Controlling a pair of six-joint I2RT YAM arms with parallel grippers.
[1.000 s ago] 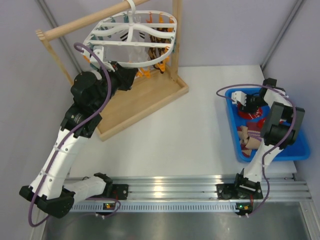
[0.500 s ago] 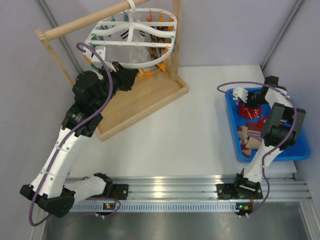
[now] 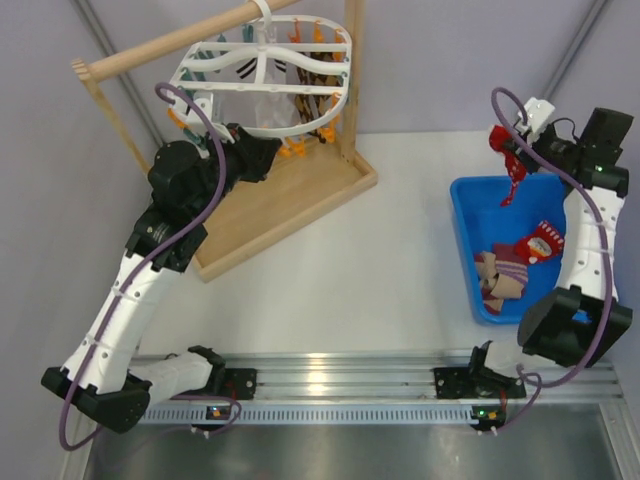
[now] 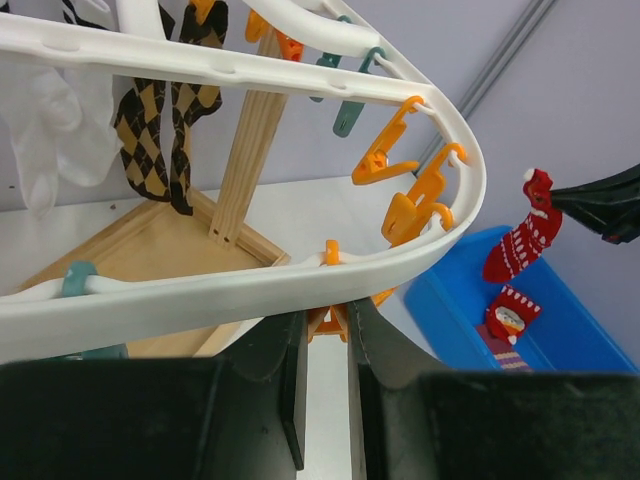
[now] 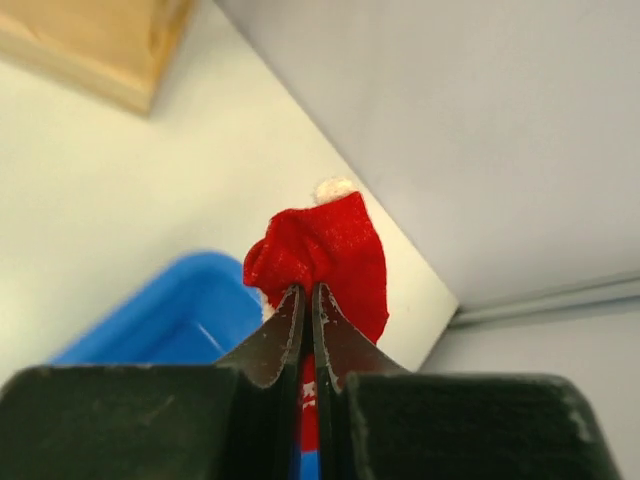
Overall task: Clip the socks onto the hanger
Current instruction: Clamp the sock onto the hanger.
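The white oval hanger [image 3: 349, 85] hangs from a wooden rod, with orange and teal clips under its rim [image 4: 250, 290]. My left gripper [image 4: 326, 325] reaches up beneath that rim, shut on an orange clip [image 4: 330, 318]; in the top view the left gripper [image 3: 268, 150] sits under the frame's near side. My right gripper [image 3: 510, 145] is shut on a red sock [image 3: 514, 175], which dangles above the far end of the blue bin [image 3: 470, 215]. In the right wrist view the fingertips [image 5: 307, 292] pinch the sock's red top [image 5: 330, 255]. More socks lie in the bin, one red [image 3: 540, 243] and one striped [image 3: 500, 275].
The wooden rack has a tray base [image 3: 290, 200], a rod [image 3: 170, 45] and an upright post [image 3: 352, 80] right beside the hanger. A brown argyle sock [image 4: 165, 120] and a white glove-like piece [image 4: 55, 130] hang from clips. Grey walls stand close behind and to the right.
My right gripper shut on the red sock in the bin and lifted it up and towards the back. The left arm has stayed almost still at the clip.
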